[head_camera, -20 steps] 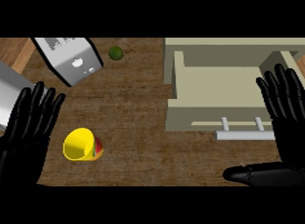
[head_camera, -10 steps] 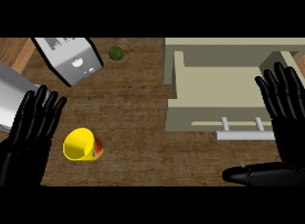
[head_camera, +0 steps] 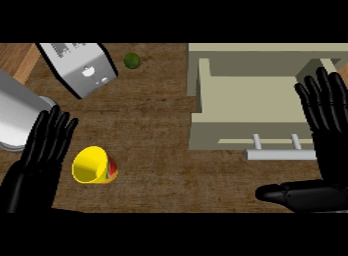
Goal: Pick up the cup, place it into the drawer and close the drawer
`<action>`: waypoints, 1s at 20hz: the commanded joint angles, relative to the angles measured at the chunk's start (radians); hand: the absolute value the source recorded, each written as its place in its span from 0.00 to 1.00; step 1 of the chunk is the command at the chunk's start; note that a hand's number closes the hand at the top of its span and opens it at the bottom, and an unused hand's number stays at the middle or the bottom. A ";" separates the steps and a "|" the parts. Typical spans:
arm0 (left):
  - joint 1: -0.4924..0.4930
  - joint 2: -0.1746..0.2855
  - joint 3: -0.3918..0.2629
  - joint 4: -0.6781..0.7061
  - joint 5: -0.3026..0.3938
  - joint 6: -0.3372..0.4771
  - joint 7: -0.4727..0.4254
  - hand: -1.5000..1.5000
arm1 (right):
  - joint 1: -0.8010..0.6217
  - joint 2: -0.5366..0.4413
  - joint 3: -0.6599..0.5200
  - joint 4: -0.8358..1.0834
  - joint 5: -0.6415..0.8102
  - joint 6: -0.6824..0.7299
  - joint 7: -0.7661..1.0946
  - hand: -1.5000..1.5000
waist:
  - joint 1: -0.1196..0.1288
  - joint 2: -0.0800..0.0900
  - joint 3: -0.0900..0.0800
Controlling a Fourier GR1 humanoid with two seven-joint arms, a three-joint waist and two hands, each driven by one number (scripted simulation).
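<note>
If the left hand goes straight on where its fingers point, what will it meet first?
Probably the silver box-shaped appliance beyond the left hand; the tall grey cylinder lies close beside that line, and depth is unclear.

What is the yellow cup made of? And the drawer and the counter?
The cup looks like smooth plastic or glazed ceramic: bright yellow, evenly shiny; I can't tell which. The drawer looks like painted wood, matte beige with no grain showing. Its handle is pale grey, maybe metal. The counter looks like wood: brown with streaky grain.
</note>
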 commanded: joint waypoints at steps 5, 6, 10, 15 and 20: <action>0.069 0.028 0.059 0.119 -0.014 -0.054 -0.104 0.00 | 0.005 -0.026 -0.026 -0.008 -0.026 0.034 0.019 0.00 | 0.000 0.000 0.000; 0.101 0.000 0.042 0.114 -0.025 -0.039 -0.128 0.00 | 0.062 -0.024 -0.058 0.014 -0.057 0.064 -0.061 0.00 | 0.000 0.000 0.000; 0.015 0.074 0.169 0.265 0.049 -0.094 -0.153 0.00 | -0.077 -0.042 -0.079 0.029 -0.064 0.025 0.048 0.00 | 0.001 0.001 0.000; -0.007 0.033 0.131 0.344 -0.040 -0.053 -0.213 0.00 | -0.024 0.000 0.008 -0.041 0.003 -0.001 0.073 0.00 | -0.001 0.000 0.000; 0.035 0.039 0.143 0.470 -0.059 -0.111 -0.365 0.00 | -0.007 0.012 -0.003 -0.033 -0.007 0.002 0.038 0.00 | 0.000 0.000 0.000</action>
